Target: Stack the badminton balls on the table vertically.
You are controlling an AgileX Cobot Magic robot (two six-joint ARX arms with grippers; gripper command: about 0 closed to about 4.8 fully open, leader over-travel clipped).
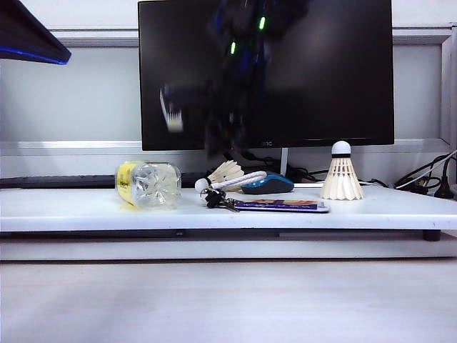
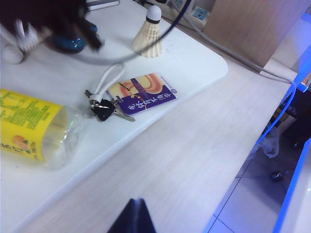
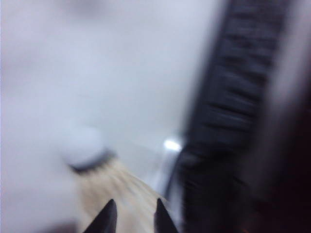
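One badminton ball (image 1: 341, 171) stands upright, cork up, at the right of the white table (image 1: 71, 207); it also shows in the left wrist view (image 2: 149, 31). Another badminton ball (image 1: 226, 172) lies on its side behind the cord. My right gripper (image 1: 175, 111) hangs blurred in the air before the monitor. In its wrist view my right gripper (image 3: 133, 201) is still in the air above the lying badminton ball (image 3: 114, 187), cork pointing away. My left gripper (image 2: 137, 200) is shut on nothing, over the pale wood surface off the table's front edge.
A clear bottle with a yellow label (image 1: 148, 184) lies at the table's left. Keys on a white cord (image 1: 221, 199) and a purple card (image 1: 282, 205) lie at the front middle. A blue mouse (image 1: 268, 184), the black monitor (image 1: 321, 71) and cables (image 1: 421, 179) stand behind.
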